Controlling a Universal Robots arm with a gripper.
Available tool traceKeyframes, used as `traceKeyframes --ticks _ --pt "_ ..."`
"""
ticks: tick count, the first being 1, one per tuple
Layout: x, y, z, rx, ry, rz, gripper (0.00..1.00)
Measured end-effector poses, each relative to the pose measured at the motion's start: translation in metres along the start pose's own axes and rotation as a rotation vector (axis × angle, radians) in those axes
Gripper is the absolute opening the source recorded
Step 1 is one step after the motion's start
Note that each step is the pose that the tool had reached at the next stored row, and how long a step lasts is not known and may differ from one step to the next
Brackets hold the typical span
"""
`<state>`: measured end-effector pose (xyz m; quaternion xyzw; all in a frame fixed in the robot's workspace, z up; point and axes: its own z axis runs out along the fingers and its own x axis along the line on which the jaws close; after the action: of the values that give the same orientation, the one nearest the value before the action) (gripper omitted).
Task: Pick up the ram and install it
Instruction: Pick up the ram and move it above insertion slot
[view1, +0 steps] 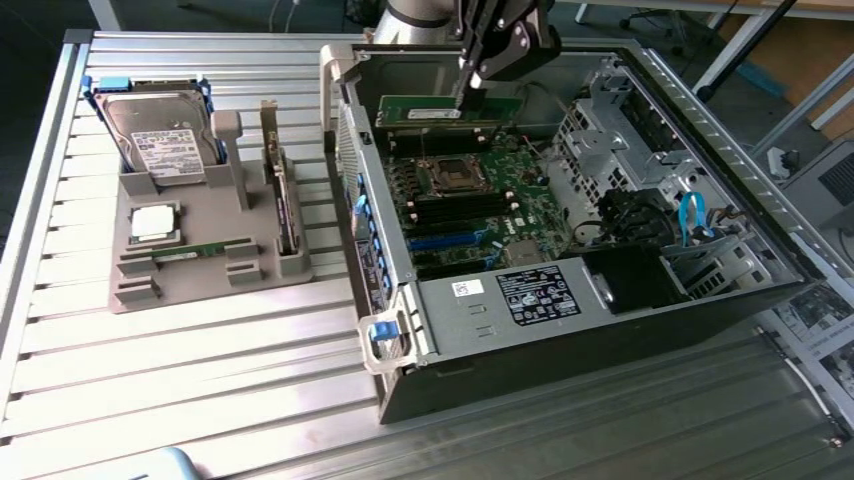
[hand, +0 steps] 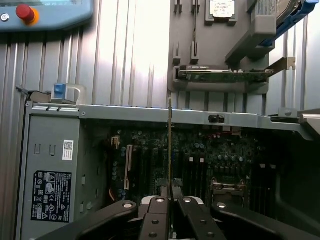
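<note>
In the exterior view, the black two-fingered gripper (view1: 470, 98) hung above the open black-and-grey computer case (view1: 561, 360). It was closed narrowly on the long green circuit-board ram stick (view1: 441, 113), holding it lengthwise and level over the far end of the green motherboard (view1: 527, 200), presumably so its contact edge faced the slots. On the exterior view's left, a grey plastic parts holder (view1: 187, 295) kept a grey hard drive (view1: 160, 140) upright and a square silver processor chip (view1: 154, 222) flat, both reachable on the slatted metal tabletop (view1: 200, 380). In the wrist view, the gripper (hand: 170, 202) pinched the ram (hand: 170, 150) edge-on above the motherboard (hand: 225, 155), and the ram looked not yet seated.
</note>
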<state>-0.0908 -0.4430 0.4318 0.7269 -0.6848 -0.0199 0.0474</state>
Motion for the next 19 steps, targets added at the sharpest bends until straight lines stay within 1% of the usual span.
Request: traceKeyframes --ticks 2,13,19 --pt "0.0 -0.005 -0.0005 -0.0013 -0.0001 0.0 0.13" --pt "0.002 -0.0254 -0.0024 -0.0058 -0.0003 0.0 0.13" --pt "0.002 -0.0336 -0.0031 -0.0073 -0.0005 0.0 0.13"
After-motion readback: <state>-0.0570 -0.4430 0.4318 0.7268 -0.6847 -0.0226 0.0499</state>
